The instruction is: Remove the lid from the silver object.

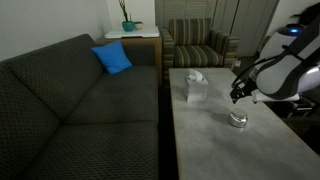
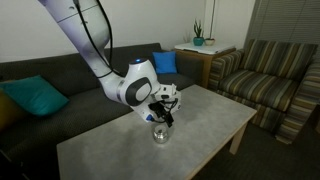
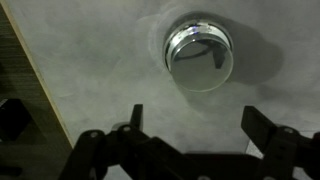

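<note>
The silver object (image 1: 238, 120) is a small squat shiny metal pot on the grey table; it also shows in an exterior view (image 2: 159, 134) and in the wrist view (image 3: 200, 55). The lid (image 3: 198, 48) sits on top of it, flat and shiny. My gripper (image 3: 196, 122) is open and empty, hovering above the table just short of the pot. In both exterior views the gripper (image 1: 238, 95) (image 2: 160, 114) hangs a little above the pot without touching it.
A pale tissue box (image 1: 195, 87) stands on the grey table (image 1: 215, 140) near its sofa side. A dark sofa (image 1: 80, 110) with a blue cushion (image 1: 112, 58) runs along the table. A striped armchair (image 2: 270, 75) and a side table with a plant (image 2: 198, 42) stand beyond.
</note>
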### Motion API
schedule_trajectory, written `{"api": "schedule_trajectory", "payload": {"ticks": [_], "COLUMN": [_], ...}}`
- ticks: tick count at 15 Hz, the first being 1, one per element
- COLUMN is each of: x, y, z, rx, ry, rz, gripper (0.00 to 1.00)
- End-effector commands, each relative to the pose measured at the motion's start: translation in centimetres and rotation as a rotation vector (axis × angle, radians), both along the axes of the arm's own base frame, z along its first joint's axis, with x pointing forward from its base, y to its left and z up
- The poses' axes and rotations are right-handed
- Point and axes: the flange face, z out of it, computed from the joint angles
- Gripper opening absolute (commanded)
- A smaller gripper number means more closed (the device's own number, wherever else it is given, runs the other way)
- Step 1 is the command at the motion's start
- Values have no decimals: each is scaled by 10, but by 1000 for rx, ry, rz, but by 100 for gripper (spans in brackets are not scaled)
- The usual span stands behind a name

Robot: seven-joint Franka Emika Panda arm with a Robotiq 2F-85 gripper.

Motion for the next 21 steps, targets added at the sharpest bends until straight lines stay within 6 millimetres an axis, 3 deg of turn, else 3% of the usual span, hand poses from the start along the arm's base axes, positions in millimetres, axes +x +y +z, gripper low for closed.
{"api": "schedule_trajectory", "payload": {"ticks": [1,5,9,12,13,15,21], "x": [19,32,40,28,17,13,21], "y": [-19,-29,-17,5,10,14,7], "z": [3,-6,-24,-47,-41,-51,-48], "rx": [100,168,164,158,159,150,86], "ry": [138,301,444,564,583,570,471], "rz": [49,58,52,72,74,58,-18], "gripper": [100,100,100,100,100,100,100]}}
